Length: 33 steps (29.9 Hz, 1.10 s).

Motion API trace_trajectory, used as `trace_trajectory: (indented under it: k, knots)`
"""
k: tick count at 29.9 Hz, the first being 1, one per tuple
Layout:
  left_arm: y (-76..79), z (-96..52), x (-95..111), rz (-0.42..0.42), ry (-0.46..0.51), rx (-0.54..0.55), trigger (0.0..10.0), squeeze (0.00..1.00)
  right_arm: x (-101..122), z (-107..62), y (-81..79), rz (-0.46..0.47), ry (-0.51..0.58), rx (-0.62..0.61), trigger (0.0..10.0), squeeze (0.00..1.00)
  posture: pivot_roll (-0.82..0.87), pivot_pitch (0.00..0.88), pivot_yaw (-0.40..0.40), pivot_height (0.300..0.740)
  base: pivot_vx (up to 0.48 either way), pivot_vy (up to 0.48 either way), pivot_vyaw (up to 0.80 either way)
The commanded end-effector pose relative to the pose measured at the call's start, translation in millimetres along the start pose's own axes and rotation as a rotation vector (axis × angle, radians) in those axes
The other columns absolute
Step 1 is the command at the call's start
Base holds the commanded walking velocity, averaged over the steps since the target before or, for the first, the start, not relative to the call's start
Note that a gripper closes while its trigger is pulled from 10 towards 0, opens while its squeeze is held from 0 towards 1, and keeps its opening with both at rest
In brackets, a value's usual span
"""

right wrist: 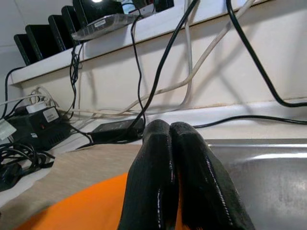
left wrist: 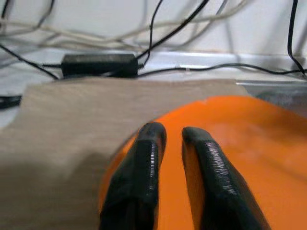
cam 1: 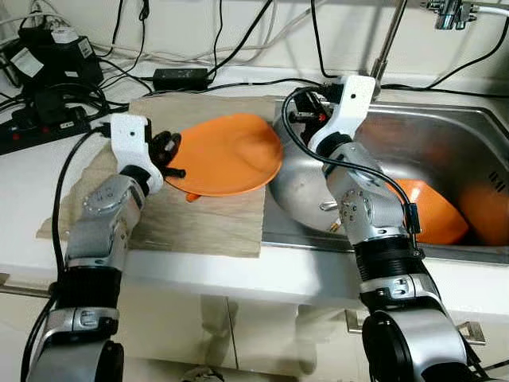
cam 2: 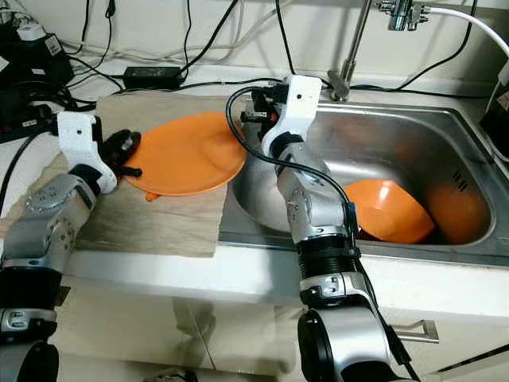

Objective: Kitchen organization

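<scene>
Plainly, a smooth, shallow orange plate (cam 1: pixel 227 153) tilts over the mat (cam 1: pixel 199 219) at the sink's (cam 1: pixel 445 143) edge, left gripper (cam 1: pixel 169 155) jaws slightly open over its rim; right gripper (right wrist: pixel 170 139) jaws closed, empty.

Plastic, steel and cloth around a kitchen sink

The orange plate (cam 1: pixel 227 155) looks like smooth matt plastic with a faint sheen; it lies on a beige mat (cam 1: pixel 199 215) of woven, rough-looking cloth. At 3 o'clock from the plate the sink (cam 1: pixel 445 135) is brushed stainless steel, dully reflective, and the orange bowl (cam 1: pixel 433 211) in it has the same soft plastic look. The bench (cam 1: pixel 32 183) is a plain white, smooth surface. The left claw (left wrist: pixel 169 139) has black fingers (left wrist: pixel 144 163) with a finely ribbed, rubbery texture; the right claw (right wrist: pixel 170 132) shows glossier black fingers (right wrist: pixel 156 172). Both arms wear satin silver metal and white moulded plastic shells.
</scene>
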State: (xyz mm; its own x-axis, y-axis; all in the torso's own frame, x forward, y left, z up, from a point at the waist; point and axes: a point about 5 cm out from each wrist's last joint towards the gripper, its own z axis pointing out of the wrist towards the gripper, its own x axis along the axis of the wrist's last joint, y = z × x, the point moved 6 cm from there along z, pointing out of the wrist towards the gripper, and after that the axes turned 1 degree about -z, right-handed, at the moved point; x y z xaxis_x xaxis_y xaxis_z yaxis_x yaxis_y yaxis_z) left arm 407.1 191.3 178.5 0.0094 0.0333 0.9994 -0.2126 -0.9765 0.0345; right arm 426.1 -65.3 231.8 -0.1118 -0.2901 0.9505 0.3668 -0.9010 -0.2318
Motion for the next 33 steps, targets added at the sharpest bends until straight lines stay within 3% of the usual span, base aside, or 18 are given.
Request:
trace_trajectory:
  k: [1, 2, 3, 4, 13, 17, 25, 33]
  knots:
    - [-0.3, 2.5, 3.3, 0.021, 0.001, -0.008, 0.0, 0.0, 0.8, -1.6, 2.0, -0.001, -0.003, -0.01, 10.0, 0.0, -0.05, 0.0, 0.064, 0.74, 0.0, 0.0, 0.0]
    - [-2.6, 5.5, 1.2, 0.041, -0.023, -0.003, 0.0, 0.0, 1.1, -2.3, 2.8, -0.001, -0.003, -0.012, 10.0, 0.0, -0.05, 0.0, 0.066, 0.74, 0.0, 0.0, 0.0]
    - [-5.3, 6.8, 1.0, 0.051, -0.031, 0.009, 2.3, 0.0, 1.5, -2.7, 3.1, 0.001, -0.003, -0.012, 10.0, 0.0, -0.05, 0.0, 0.066, 0.74, 0.0, 0.0, 0.0]
    - [-9.2, 8.4, 0.3, 0.063, -0.042, 0.025, 10.0, 0.0, 2.4, -3.2, 3.5, 0.003, -0.001, -0.012, 10.0, 0.0, -0.05, 0.0, 0.066, 0.74, 0.0, 0.0, 0.0]
    - [-17.3, 15.4, -8.4, 0.114, -0.085, 0.027, 10.0, 0.0, 6.6, -6.0, 5.2, 0.016, 0.006, -0.013, 10.0, 0.0, -0.05, 0.0, 0.068, 0.74, 0.0, 0.0, 0.0]
    - [-22.0, 17.4, -18.8, 0.124, -0.126, 0.031, 10.0, 0.0, 8.2, -9.0, 10.0, 0.14, 0.002, -0.023, 10.0, 0.0, -0.06, 0.0, 0.071, 0.74, 0.0, 0.0, 0.0]
    - [-24.0, 17.8, -25.2, 0.121, -0.139, 0.029, 10.0, 0.0, 3.7, -12.2, 25.2, 0.198, -0.013, -0.061, 10.0, 0.0, -0.06, 0.0, 0.076, 0.74, 0.0, 0.0, 0.0]
    - [-24.2, 16.8, -33.1, 0.113, -0.154, 0.026, 10.0, 0.0, -26.7, -15.6, 40.9, 0.365, -0.09, -0.121, 10.0, 0.0, -0.06, 0.0, 0.081, 0.74, 0.0, 0.0, 0.0]
